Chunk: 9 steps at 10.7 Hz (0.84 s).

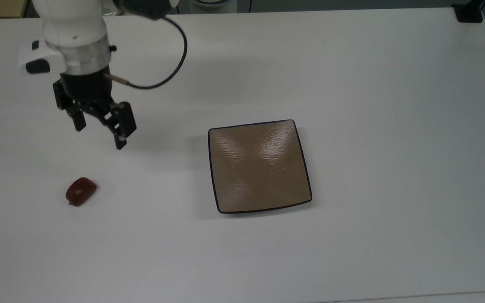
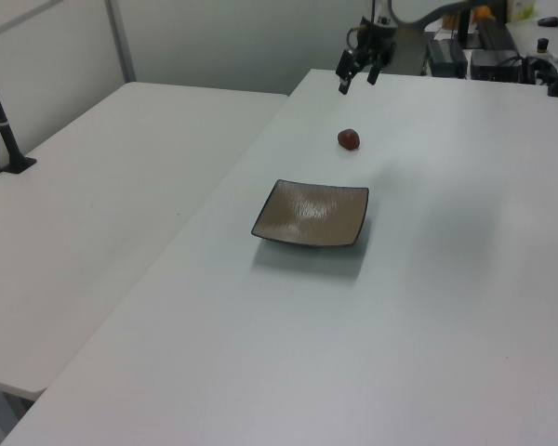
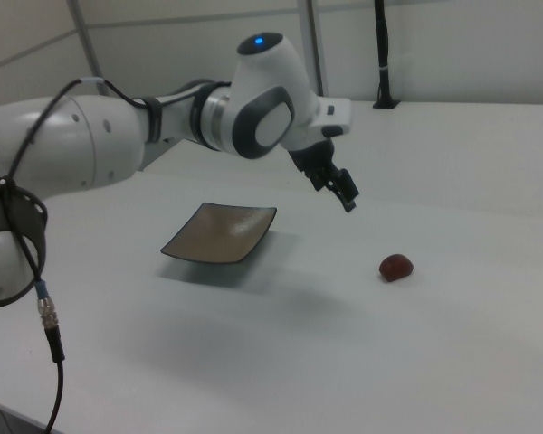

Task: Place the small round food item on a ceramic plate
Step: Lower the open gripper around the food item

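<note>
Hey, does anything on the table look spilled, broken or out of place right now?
Nothing stands out. The ceramic plate sits flat and bare on the table, the small round food item lies whole on the surface apart from the plate, and the open hand hovers above the table holding nothing.
</note>
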Available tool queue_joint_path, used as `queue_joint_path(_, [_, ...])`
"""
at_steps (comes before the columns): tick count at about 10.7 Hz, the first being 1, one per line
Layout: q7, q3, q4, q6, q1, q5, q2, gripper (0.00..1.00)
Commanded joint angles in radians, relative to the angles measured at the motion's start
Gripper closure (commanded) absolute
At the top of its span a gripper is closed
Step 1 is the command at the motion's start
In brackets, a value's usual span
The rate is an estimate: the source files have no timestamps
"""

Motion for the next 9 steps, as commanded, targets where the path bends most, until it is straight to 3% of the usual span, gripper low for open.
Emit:
queue_joint_path(1, [0.021,-0.005,0.014,0.089,-0.010,-0.004,0.067,0.00])
queue_joint_path(9, [0.033,-0.024,-0.008,0.393,-0.044,-0.004,0.239,0.00])
